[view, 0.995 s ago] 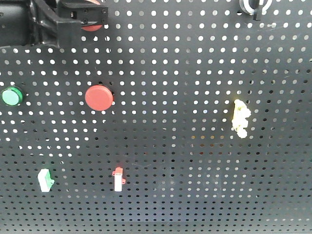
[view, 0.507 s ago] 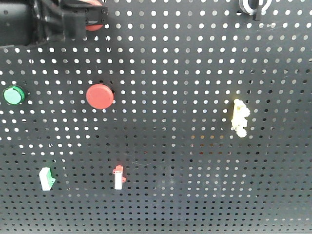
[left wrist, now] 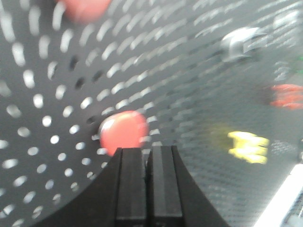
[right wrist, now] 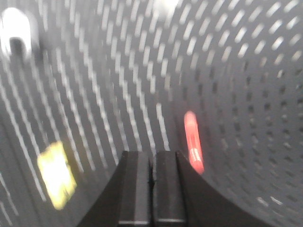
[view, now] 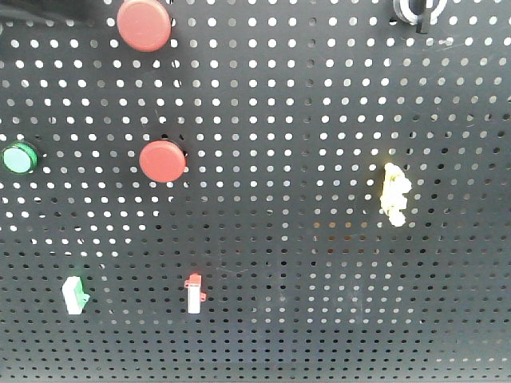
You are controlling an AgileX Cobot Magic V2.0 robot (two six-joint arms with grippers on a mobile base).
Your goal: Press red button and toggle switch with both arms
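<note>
On the black pegboard (view: 319,96), one red button (view: 144,24) sits at the top left and a second red button (view: 163,161) below it. A red-and-white toggle switch (view: 194,293) and a green toggle switch (view: 75,294) sit low on the left. A blurred black arm shows at the top-left edge of the front view. My left gripper (left wrist: 147,149) is shut and empty, its tips just short of a red button (left wrist: 123,131). My right gripper (right wrist: 152,152) is also shut and empty. A blurred red part (right wrist: 194,142) lies just to its right; I cannot tell what it is.
A green button (view: 18,158) sits at the board's left edge, a yellow fitting (view: 394,193) at mid-right and a white-and-black fitting (view: 417,9) at the top right. The left wrist view also holds a silver fitting (left wrist: 241,42) and the yellow fitting (left wrist: 248,146).
The black arm that covered the top-left corner of the front view has moved up to the top edge, uncovering the upper red button. The board's parts have not moved.
</note>
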